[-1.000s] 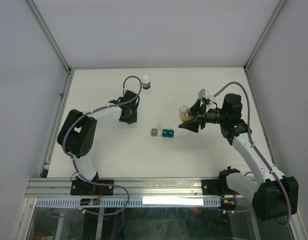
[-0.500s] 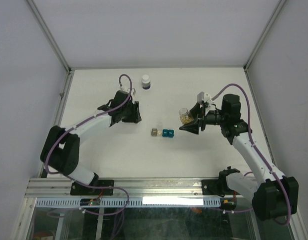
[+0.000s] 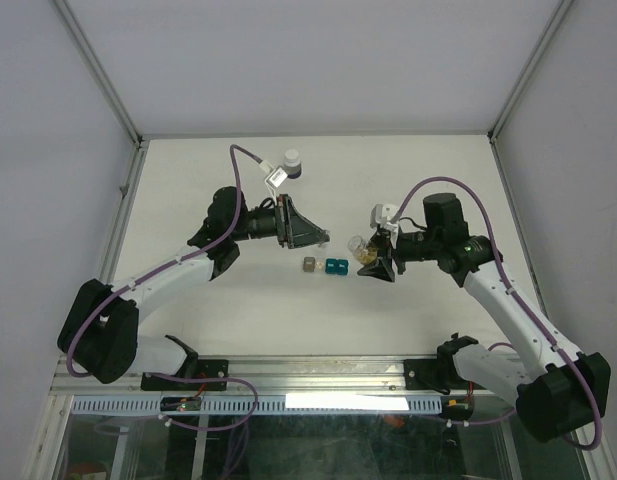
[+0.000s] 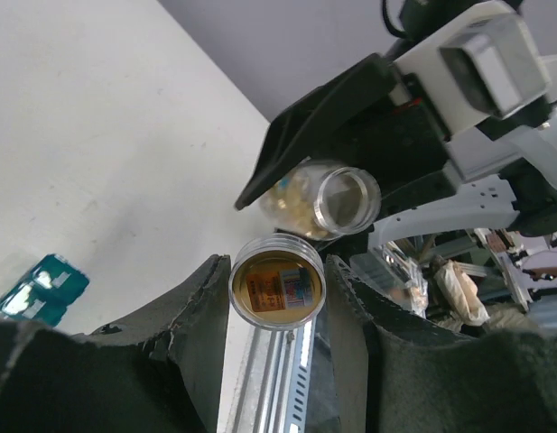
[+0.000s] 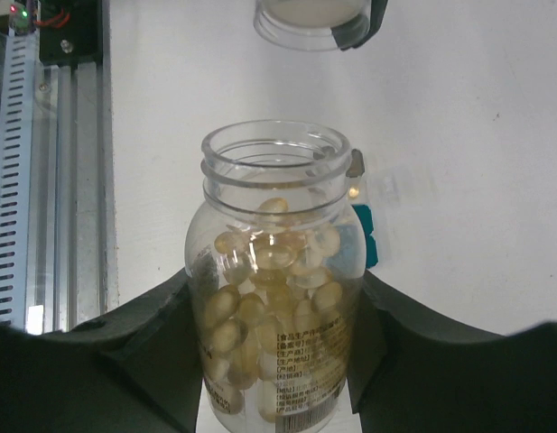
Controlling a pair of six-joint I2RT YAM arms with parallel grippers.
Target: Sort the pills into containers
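Observation:
My right gripper [image 3: 372, 262] [image 5: 276, 311] is shut on a clear open-mouthed vial [image 3: 358, 246] [image 5: 276, 298] with no cap. The vial is full of orange-tan pills [image 5: 271, 271] and hangs just right of the teal-blue two-cell cup [image 3: 336, 266]. The grey-brown cup [image 3: 309, 265] sits just off the teal cup's left side. My left gripper [image 3: 316, 238] [image 4: 278, 298] is shut on a small clear round piece [image 4: 278, 290], orange-tan inside and seen end-on. I cannot tell whether it is a vial or a cap. It faces the open vial [image 4: 328, 200] at close range, above the cups.
A white-capped round bottle [image 3: 293, 163] stands at the back of the white table [image 3: 188, 180]. Grey walls close in the left, back and right sides. A metal rail [image 3: 318, 375] runs along the near edge. The teal cup also shows in the left wrist view [image 4: 39, 287].
My left gripper lifted off the table at the left and swung right to the centre with the round piece. My right gripper moved down a little with the vial, closer to the cups.

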